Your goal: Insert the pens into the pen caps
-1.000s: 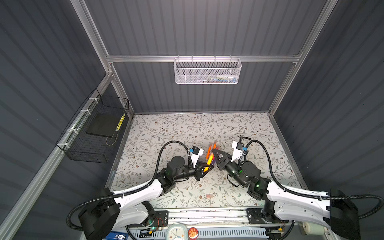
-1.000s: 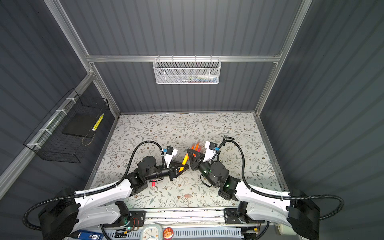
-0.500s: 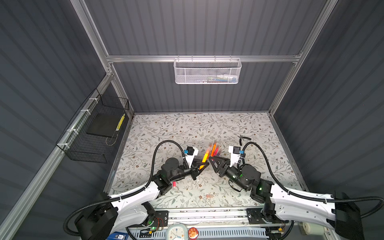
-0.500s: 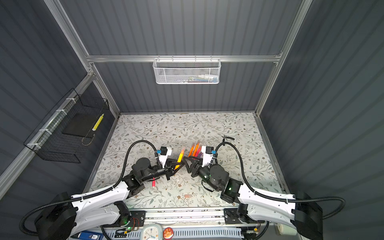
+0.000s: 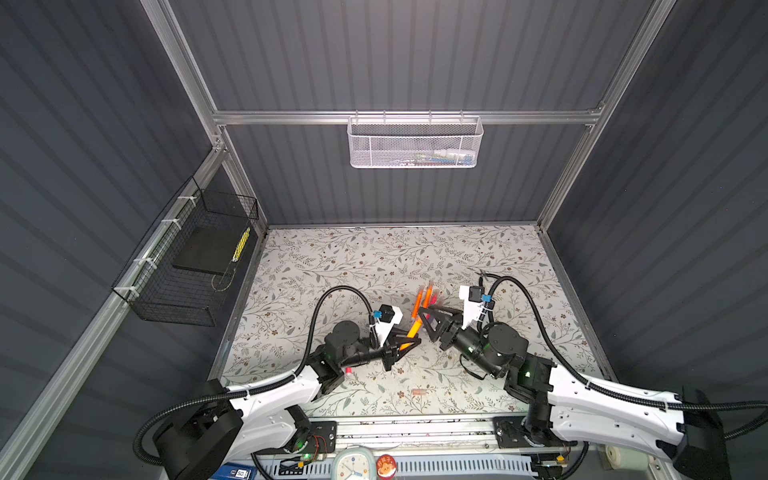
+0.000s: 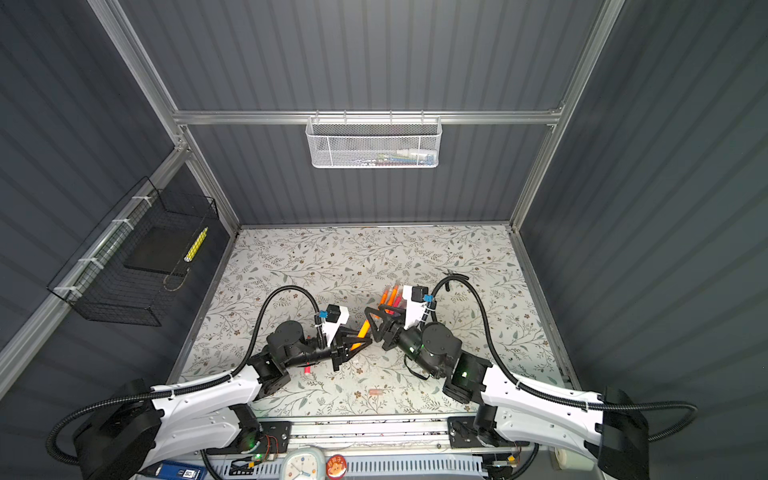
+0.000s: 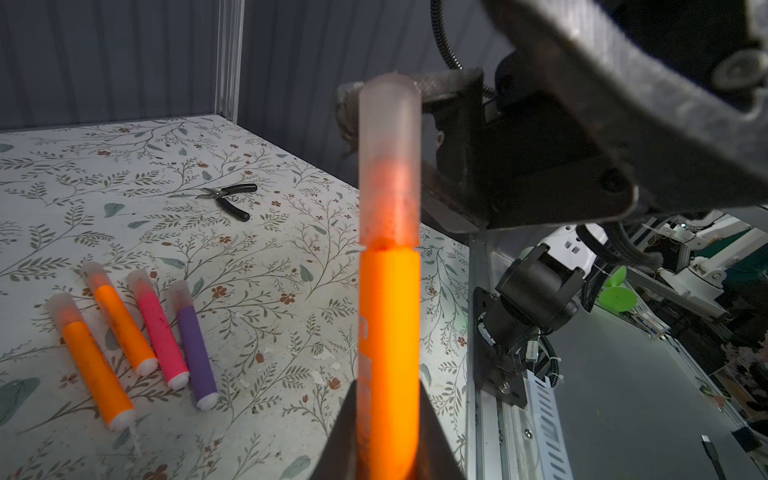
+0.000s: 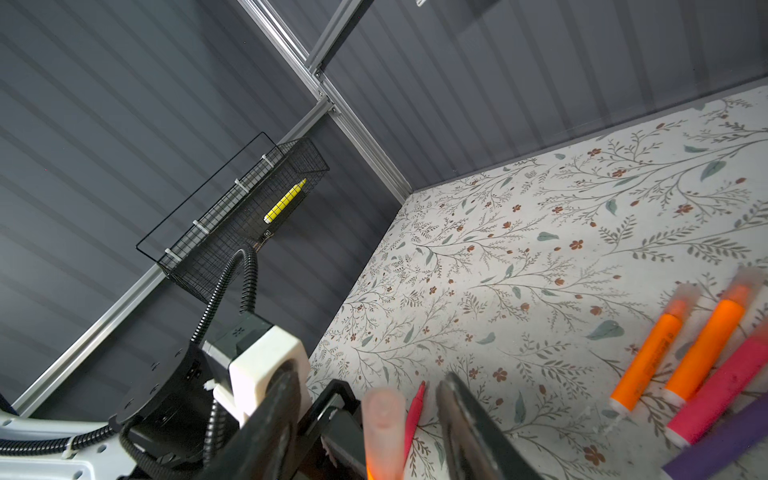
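My left tool [image 5: 409, 341] is pinching an orange pen [image 7: 388, 353] low on its barrel, so the pen stands out past the fingertips and points toward my other arm. A translucent cap [image 7: 389, 166] sits over its tip, pushed down until its rim meets the orange barrel.

My right tool [image 8: 368, 399] is spread, one finger on each side of that cap. In the right wrist view there is a gap between the cap and each finger, so nothing there is gripped. In both top views the two tools meet nose to nose above the middle of the bench [image 5: 332, 266], with the pen bridging them.

Four capped pens [image 5: 424, 299] lie flat on the bench just beyond my right tool. The left wrist view shows them side by side: orange [image 7: 93, 365], orange [image 7: 122, 320], pink [image 7: 160, 332] and purple [image 7: 195, 353].

A red-pink pen [image 8: 415, 411] lies uncapped on the bench beneath my left arm, its tapered tip showing between the cap and my right finger. A loose cap [image 5: 419, 392] lies near the bench's front edge, well apart from both tools. Black-handled pliers [image 7: 226, 197] rest farther back, beyond the row of pens.
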Available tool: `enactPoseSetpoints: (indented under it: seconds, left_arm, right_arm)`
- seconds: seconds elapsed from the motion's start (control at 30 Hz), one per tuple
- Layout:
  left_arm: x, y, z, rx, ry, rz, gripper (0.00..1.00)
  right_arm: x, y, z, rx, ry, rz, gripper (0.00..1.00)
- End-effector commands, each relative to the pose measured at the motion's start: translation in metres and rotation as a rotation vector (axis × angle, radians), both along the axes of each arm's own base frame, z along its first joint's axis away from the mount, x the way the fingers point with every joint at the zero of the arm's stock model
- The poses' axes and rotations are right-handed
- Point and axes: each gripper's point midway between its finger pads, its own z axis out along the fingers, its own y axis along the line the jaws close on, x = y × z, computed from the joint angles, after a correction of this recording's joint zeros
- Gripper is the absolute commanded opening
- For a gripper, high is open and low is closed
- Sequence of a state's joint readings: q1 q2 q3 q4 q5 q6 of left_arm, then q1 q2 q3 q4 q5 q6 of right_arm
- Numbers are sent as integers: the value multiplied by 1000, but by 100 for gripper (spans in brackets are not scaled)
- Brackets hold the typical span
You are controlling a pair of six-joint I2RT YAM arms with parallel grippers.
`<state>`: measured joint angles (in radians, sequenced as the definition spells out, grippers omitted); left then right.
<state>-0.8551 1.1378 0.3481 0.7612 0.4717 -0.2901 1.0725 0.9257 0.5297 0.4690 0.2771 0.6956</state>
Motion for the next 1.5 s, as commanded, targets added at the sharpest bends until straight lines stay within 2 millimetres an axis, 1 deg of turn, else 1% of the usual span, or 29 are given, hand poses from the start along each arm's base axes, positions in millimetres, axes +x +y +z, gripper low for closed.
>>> enactPoseSetpoints:
  seconds: [0.0,0.07,0.13,0.33,0.5,0.6,0.73,0.8,0.83,0.97,1.03,1.1,1.2,1.27,1.3,1.33,1.37,1.47]
  left_arm:
    - [-7,-3,3,-17,-40,-44,0]
    - [-6,-4,1,-11,-40,-41,0]
    - [-5,-3,-1,-7,-37,-34,0]
    - [-4,-2,-2,-4,-44,-20,0]
    - [0,-2,0,-2,-47,-1,0]
    - [7,-1,6,-6,-46,37,0]
    - [29,2,20,1,-55,154,0]
    - [35,1,30,-10,-64,173,0]
    - [33,-1,37,-29,-70,153,0]
    - [12,-11,63,-102,-95,-13,0]
    - [9,-14,68,-95,-119,-39,0]
    - [9,-13,70,-80,-151,-34,0]
    - [26,-7,73,-48,-203,72,0]
    - [44,-1,75,-16,-231,177,0]
    - [50,1,77,-10,-243,212,0]
    - [59,3,78,3,-254,261,0]
    - [67,5,79,12,-258,300,0]
    - [81,6,81,17,-271,374,0]
  right_arm:
    - [7,4,1,-48,-4,-19,53]
    - [9,8,1,-61,-2,-18,49]
    - [10,10,0,-69,5,-18,44]
    - [10,12,-6,-80,21,-15,21]
    - [9,14,-14,-96,31,-4,1]
    - [7,16,-24,-115,41,9,0]
    - [3,19,-35,-132,34,34,0]
    - [-3,23,-38,-137,14,64,0]
    - [-6,25,-40,-143,3,82,0]
    - [-25,42,-44,-156,-70,223,0]
    - [-34,50,-48,-170,-89,285,0]
    - [-36,52,-56,-190,-81,294,0]
    - [-34,48,-70,-198,-42,223,0]
    - [-33,44,-77,-174,14,184,0]
    - [-33,46,-87,-177,48,176,0]
    - [-36,50,-92,-161,69,181,0]
    - [-41,54,-93,-146,78,191,0]
    - [-49,63,-97,-134,102,186,0]
